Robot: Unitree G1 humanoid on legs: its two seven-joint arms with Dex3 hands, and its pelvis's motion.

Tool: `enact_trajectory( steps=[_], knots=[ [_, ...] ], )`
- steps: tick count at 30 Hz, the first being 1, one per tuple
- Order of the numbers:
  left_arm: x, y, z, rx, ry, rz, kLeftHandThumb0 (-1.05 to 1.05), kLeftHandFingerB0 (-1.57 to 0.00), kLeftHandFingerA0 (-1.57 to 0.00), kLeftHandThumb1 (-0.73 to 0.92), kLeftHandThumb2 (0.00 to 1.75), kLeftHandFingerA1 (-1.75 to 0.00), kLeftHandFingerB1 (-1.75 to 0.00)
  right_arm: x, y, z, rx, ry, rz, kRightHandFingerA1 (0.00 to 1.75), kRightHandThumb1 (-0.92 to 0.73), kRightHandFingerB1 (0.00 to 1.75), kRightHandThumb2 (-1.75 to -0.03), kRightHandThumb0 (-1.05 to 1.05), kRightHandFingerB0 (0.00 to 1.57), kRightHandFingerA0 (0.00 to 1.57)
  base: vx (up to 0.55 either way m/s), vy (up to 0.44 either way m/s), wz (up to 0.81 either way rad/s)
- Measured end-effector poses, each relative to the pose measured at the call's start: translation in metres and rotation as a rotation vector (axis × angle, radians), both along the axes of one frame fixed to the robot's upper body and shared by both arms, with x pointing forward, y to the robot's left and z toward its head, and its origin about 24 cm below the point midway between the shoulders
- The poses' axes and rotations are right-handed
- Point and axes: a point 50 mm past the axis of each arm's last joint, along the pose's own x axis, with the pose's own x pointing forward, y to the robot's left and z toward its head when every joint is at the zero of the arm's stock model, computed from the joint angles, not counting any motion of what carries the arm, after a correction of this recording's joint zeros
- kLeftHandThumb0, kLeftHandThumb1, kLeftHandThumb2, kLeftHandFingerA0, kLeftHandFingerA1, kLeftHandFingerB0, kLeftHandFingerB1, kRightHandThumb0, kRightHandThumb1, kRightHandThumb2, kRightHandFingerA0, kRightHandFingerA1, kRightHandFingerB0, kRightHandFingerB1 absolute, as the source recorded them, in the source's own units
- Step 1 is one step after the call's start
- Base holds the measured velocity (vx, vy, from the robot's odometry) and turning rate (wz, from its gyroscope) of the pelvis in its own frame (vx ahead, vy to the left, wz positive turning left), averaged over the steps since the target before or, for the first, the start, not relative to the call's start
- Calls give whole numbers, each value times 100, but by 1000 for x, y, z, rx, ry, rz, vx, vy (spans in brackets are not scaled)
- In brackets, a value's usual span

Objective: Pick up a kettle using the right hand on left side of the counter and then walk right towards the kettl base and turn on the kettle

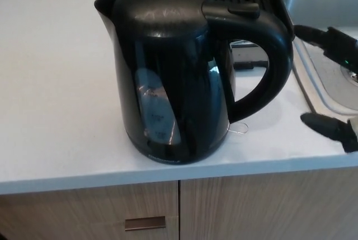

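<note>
Kettle [173,72], black, upright on table [56,83]; right hand [330,83] beside handle [268,66], fingers spread, empty; risk: misaligned closure nudges kettle aside.

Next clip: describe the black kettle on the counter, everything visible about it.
The glossy black plastic electric kettle stands upright near the front edge of the white counter, not on any base. Its domed lid is closed, the spout points to the picture's left, and the thick loop handle faces right toward the steel sink. A pale window shows low on its front. Nothing grips it; the robot's black right hand is open beside the handle, apart from it.
</note>
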Motion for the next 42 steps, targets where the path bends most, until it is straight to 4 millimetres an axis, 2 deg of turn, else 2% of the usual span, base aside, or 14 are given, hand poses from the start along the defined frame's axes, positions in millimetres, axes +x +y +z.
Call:
enact_trajectory(
  steps=[1,6,7,14,15,16,18,23,24,26,31,36,37,42],
  knots=[
    [0,0,0,0,0,-1,36,-95,-97,31,163,-122,-110,2,0,0,4,0,-5,17,-54,28,-91,-88,10,0,0,0,0],
    [-4,0,-1,-4,5,0,32,-97,-100,32,159,-122,-110,14,-4,3,30,-22,-54,20,-54,33,-92,-87,9,0,0,0,0],
    [-4,0,-2,-4,5,0,33,-97,-105,38,147,-118,-107,15,-5,4,33,-30,-65,21,-55,32,-94,-87,9,0,0,0,0],
    [-3,0,-1,5,-15,-8,38,-99,-107,37,150,-120,-108,27,-5,18,73,-93,-104,23,-53,34,-94,-85,8,0,0,0,0],
    [-3,0,-1,6,-17,-9,33,-96,-96,33,161,-123,-111,28,-5,18,76,-96,-104,21,-54,31,-94,-86,11,0,0,0,0],
    [-3,0,-1,7,-18,-9,33,-96,-96,33,161,-123,-111,28,-4,19,78,-98,-104,21,-54,31,-94,-86,11,0,0,0,0],
    [-2,0,0,9,-20,-10,40,-96,-103,36,153,-119,-107,27,3,19,91,-103,-83,16,-57,25,-94,-92,9,0,0,0,0],
    [0,0,-1,10,-29,-14,40,-96,-103,36,153,-119,-107,22,18,18,98,-102,-37,16,-57,25,-94,-92,9,0,0,0,0],
    [0,0,-1,10,-27,-14,36,-97,-98,30,164,-126,-113,22,19,19,97,-102,-37,16,-57,24,-94,-92,5,0,0,0,0],
    [-1,0,-2,8,-23,-12,36,-96,-96,31,164,-124,-112,20,23,19,87,-101,-24,19,-56,22,-94,-90,5,0,0,0,0],
    [-1,1,-1,15,-28,-18,32,-99,-97,30,164,-129,-116,16,38,15,54,-71,29,27,-52,24,-93,-85,4,0,0,0,0],
    [0,1,5,24,-54,-30,36,-98,-96,28,168,-129,-115,26,42,5,-23,1,15,29,-50,25,-91,-84,10,1,0,0,0],
    [0,1,5,21,-56,-28,35,-98,-101,29,165,-127,-113,28,41,4,-34,14,8,34,-51,31,-89,-85,11,3,0,0,0],
    [-5,1,1,-6,-38,-23,31,-99,-98,32,158,-125,-113,36,38,-12,-67,100,-21,52,-47,44,-86,-77,8,4,0,0,0]
  ],
)
